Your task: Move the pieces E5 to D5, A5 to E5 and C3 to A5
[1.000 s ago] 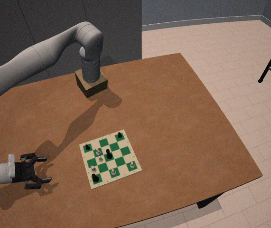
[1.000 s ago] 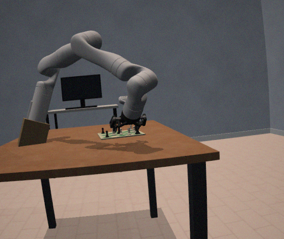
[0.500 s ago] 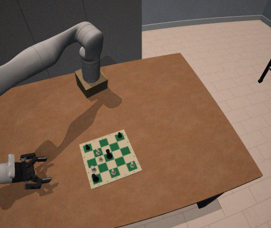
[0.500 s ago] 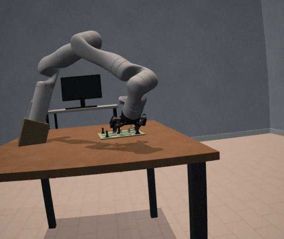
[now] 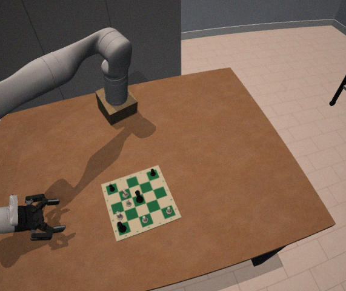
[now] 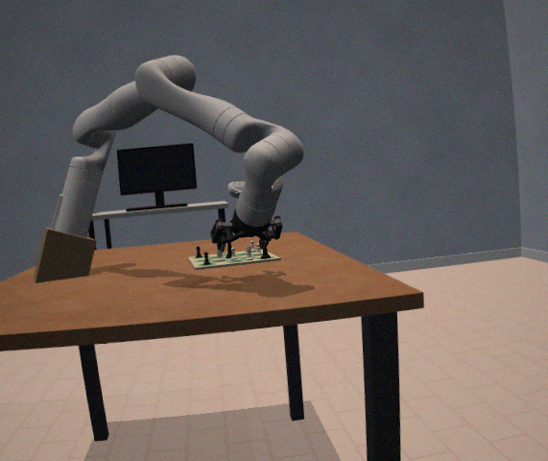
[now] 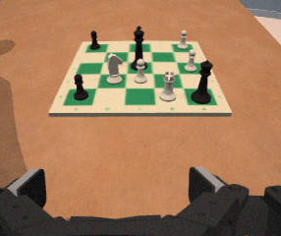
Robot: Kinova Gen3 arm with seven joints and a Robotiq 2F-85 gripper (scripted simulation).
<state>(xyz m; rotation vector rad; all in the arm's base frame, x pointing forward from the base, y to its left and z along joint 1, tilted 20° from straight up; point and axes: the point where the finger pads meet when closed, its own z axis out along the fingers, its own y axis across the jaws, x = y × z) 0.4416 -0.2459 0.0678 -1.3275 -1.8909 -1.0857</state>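
The black pawn (image 5: pixel 111 188) (image 6: pixel 206 258) (image 7: pixel 80 89) stands upright on E5. The black queen (image 5: pixel 122 227) (image 7: pixel 202 88) stands upright on A5, beside the white rook (image 5: pixel 119 215) (image 7: pixel 168 88) on B5. The tall black king (image 5: pixel 139 197) (image 7: pixel 139 51) stands upright on C3, behind the white pawn (image 5: pixel 128 203) (image 7: pixel 140 73) on C4. D5 and the rest of row 5 between E5 and B5 hold no piece. My gripper (image 5: pixel 57 215) (image 7: pixel 117 185) is open and empty, off the board's row-5 edge. In the exterior view it hides part of the board.
The chessboard (image 5: pixel 117 238) (image 7: pixel 140 114) lies on the table (image 5: pixel 216 150). A white knight (image 5: pixel 125 194) (image 7: pixel 113 70) stands on D4. White pawns stand on A3 (image 7: pixel 191 61) and A1 (image 7: pixel 183 41), and a black pawn (image 5: pixel 153 172) (image 7: pixel 94 41) on E1.
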